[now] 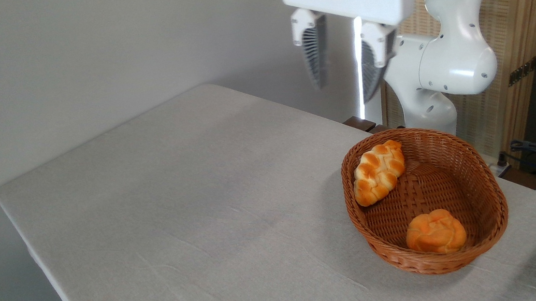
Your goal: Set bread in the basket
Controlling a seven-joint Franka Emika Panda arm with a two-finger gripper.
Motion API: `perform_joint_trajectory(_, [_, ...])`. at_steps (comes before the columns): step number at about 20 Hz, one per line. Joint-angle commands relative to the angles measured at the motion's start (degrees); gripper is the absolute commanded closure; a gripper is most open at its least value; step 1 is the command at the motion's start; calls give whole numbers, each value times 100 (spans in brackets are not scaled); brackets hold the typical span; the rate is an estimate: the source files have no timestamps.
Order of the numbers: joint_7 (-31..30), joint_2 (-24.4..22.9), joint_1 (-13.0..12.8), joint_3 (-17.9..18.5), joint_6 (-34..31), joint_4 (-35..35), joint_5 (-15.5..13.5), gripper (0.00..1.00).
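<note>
A: Where is the bread [378, 173] right now?

B: Inside the basket [487, 184]. It lies against the inner wall at the basket's far-left side, propped at a slant, its upper tip near the rim and its lower tip down toward the woven floor.

A: And the tool?

B: The tool [341, 69] hangs above the basket, off its far-left rim and well clear of it. Its two ribbed fingers [314, 59] stand wide apart with nothing between them, pointing straight down.

A: Does it touch the bread?

B: No, there is open air between the fingertips and the loaf.

A: Anything else in the basket?

B: A round orange bun [435, 232], knotted on top. It sits at the basket's near end, on the floor close to the near wall. The bun and the bread are apart, with bare wicker between them.

A: What does the basket stand on?

B: The counter [194, 195], covered in pale grey cloth. The basket sits toward the right of it; left of the basket the cloth runs flat.

A: And behind the basket?

B: The white arm [453, 52] rises there, with a wooden panel [524, 26] beyond it. Right of the basket, at the picture's edge, lie some dark cables [534, 149].
</note>
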Motion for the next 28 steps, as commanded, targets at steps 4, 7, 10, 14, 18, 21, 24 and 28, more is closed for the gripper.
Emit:
perform_joint_trajectory(4, [112, 1592, -193, -167, 1707, 875, -729, 0])
perform_joint_trajectory(7, [-37, 2313, -194, -474, 1825, 1522, -729, 0])
perform_joint_trajectory(10, [-529, 2946, -246, -545, 1185, 2340, -659, 0])
perform_joint_trajectory(14, [-784, 3281, -510, -669, 1016, 2712, -220, 0])
perform_joint_trajectory(18, [-767, 3308, -519, -660, 1007, 2712, -211, 0])
perform_joint_trajectory(21, [-758, 3317, -519, -651, 824, 2748, -202, 0])
perform_joint_trajectory(24, [-784, 3606, -510, -660, 560, 3177, -150, 0])
perform_joint_trajectory(28, [-969, 3704, -519, -669, 524, 3319, 132, 0])
